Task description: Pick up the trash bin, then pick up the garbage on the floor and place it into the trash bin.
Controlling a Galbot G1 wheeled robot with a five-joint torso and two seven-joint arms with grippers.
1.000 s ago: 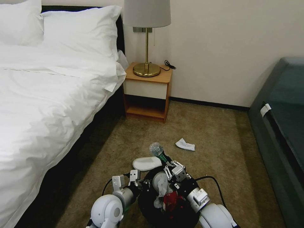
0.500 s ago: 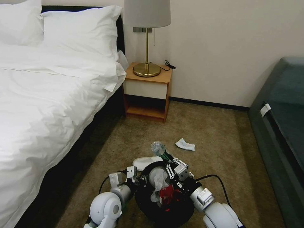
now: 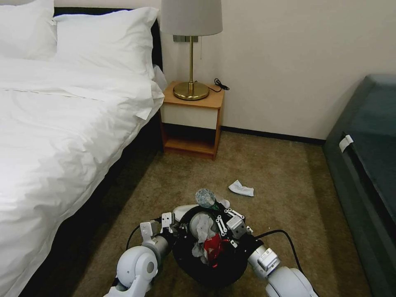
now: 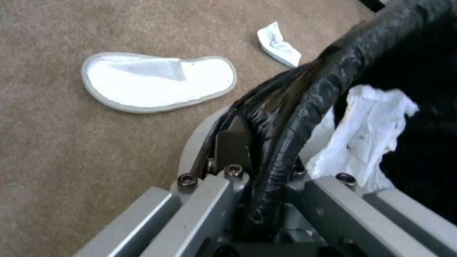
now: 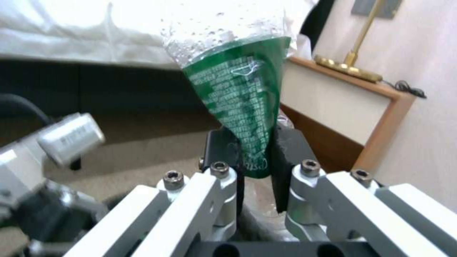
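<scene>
The right gripper [image 5: 255, 157] has its jaws squeezed flat on the green plastic bottle [image 5: 238, 107], which sticks up past the fingertips over the trash bin [image 3: 194, 264]. The left gripper [image 4: 259, 167] is clamped on the bin's black rim, tissue [image 4: 366, 135] just inside. On the carpet [image 3: 288, 173] just beyond lie a white slipper [image 4: 152, 84] and a crumpled tissue [image 3: 241, 189]

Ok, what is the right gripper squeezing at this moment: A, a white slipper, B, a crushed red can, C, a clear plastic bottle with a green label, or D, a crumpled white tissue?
C: in the right wrist view the right gripper pinches the clear plastic bottle with a green label, held up above the round trash bin lined with a black plastic bag.
</scene>
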